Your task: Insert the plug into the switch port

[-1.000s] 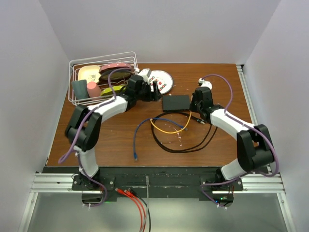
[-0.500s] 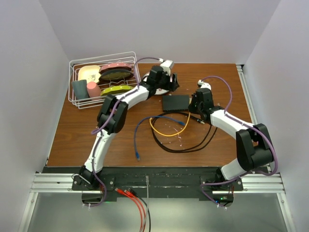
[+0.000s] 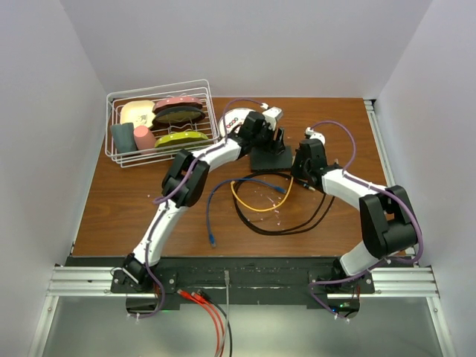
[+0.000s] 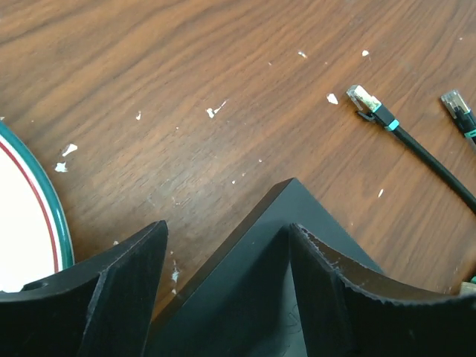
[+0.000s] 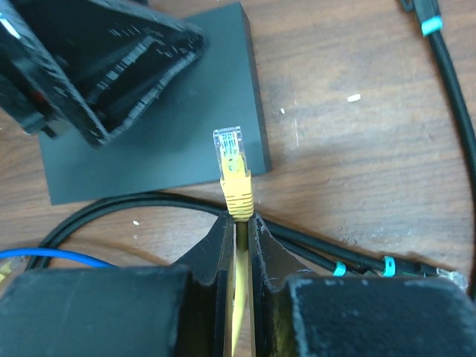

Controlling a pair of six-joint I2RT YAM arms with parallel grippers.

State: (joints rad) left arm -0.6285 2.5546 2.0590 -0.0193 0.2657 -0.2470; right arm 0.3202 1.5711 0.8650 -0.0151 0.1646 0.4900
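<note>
Just beside the black box [image 5: 186,126] hangs the plug [image 5: 232,160], pinched in the right end effector [image 5: 238,223]; the left end effector [image 4: 227,227] gapes.

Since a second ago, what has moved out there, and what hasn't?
The left gripper swung right from the wire basket, past the plate, and now sits open over a corner of the black box. The right gripper stayed beside the box, shut on the yellow plug. Box, cables and basket have not moved.
</note>
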